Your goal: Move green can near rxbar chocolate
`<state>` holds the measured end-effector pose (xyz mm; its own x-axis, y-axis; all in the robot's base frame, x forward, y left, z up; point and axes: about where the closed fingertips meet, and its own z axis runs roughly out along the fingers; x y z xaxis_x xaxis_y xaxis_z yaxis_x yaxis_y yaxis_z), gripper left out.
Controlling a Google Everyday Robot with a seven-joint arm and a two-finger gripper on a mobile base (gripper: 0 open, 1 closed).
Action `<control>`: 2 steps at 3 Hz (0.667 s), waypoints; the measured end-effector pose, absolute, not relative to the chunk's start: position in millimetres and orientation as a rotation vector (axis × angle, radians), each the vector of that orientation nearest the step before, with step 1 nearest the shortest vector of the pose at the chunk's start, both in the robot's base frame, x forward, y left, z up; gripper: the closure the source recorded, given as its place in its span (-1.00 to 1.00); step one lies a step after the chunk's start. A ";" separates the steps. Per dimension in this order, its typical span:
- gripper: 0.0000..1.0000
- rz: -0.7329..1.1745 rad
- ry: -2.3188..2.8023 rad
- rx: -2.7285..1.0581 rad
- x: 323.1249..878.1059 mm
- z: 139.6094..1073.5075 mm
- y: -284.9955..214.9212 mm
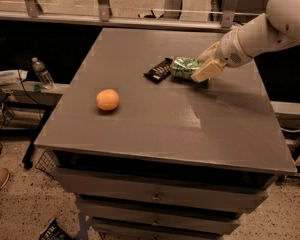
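Note:
The green can (pixel 184 67) lies on its side on the grey table (pixel 155 129), towards the back right. The black rxbar chocolate (pixel 158 70) lies flat just to its left, almost touching it. My gripper (pixel 202 66) comes in from the right on the white arm (pixel 260 31). Its cream fingers (pixel 207 70) are opening around the right end of the can, low at the table top.
A round orange fruit (pixel 108 99) sits on the left part of the table. A water bottle (pixel 42 73) stands on a low shelf left of the table. Drawers are below the table's front edge. A glass railing runs behind the table.

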<state>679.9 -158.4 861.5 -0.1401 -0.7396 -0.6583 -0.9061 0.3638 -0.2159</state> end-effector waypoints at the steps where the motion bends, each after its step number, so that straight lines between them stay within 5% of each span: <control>1: -0.77 0.309 1.928 -1.430 680.3 859.2 -155.9; 2: -1.00 0.313 1.928 -1.433 680.6 857.4 -154.0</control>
